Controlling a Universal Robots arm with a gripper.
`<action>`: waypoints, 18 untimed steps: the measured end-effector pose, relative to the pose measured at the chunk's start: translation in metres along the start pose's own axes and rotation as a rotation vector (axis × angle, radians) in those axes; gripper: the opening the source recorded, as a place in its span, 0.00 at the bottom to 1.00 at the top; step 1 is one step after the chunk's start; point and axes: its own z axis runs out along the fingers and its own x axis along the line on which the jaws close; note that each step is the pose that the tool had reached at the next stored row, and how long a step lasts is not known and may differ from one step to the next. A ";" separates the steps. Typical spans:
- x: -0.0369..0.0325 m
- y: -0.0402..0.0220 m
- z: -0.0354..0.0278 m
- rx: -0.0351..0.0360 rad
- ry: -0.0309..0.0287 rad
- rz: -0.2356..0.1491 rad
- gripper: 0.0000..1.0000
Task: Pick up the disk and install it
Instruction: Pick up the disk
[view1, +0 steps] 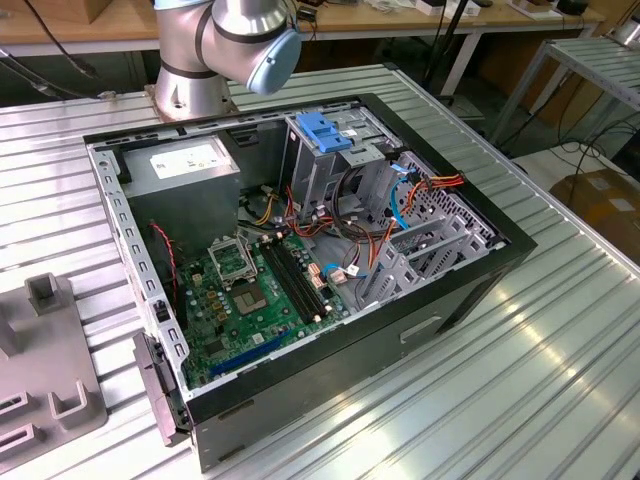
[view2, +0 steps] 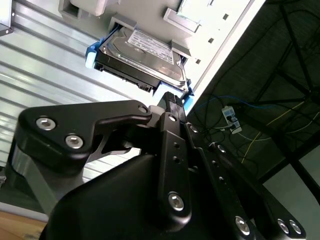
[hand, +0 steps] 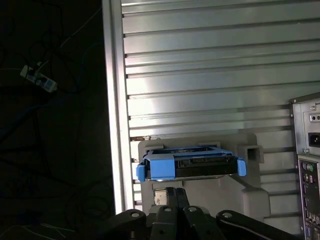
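The disk (view2: 150, 47) is a silver-grey drive with a white label in a light-blue bracket (hand: 160, 167). It stands on its long edge in a grey holder (hand: 250, 195) on the ribbed metal table, close to the table's edge. In both wrist views my gripper (hand: 175, 192) hangs just short of the disk's near end, apart from it. Its black fingers (view2: 172, 107) are pressed together with nothing between them. The open computer case (view1: 480, 290) sits in the middle of the exterior view, with a metal drive cage topped by a blue handle (view1: 325, 130).
Inside the case are a green motherboard (view1: 250, 300), a grey power supply box (view1: 185, 165) and loose coloured cables (view1: 400, 200). The arm's base (view1: 195, 70) stands behind the case. A grey fixture (view1: 50, 370) lies at the exterior view's left. Beyond the table edge (hand: 112, 125) is dark floor with wires.
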 end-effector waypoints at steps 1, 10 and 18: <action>0.0000 0.0000 0.0000 0.0000 0.0000 0.000 0.10; 0.0002 0.0000 0.0001 0.0002 0.0009 -0.022 0.10; 0.0002 0.0000 0.0000 0.0023 0.0073 -0.168 0.10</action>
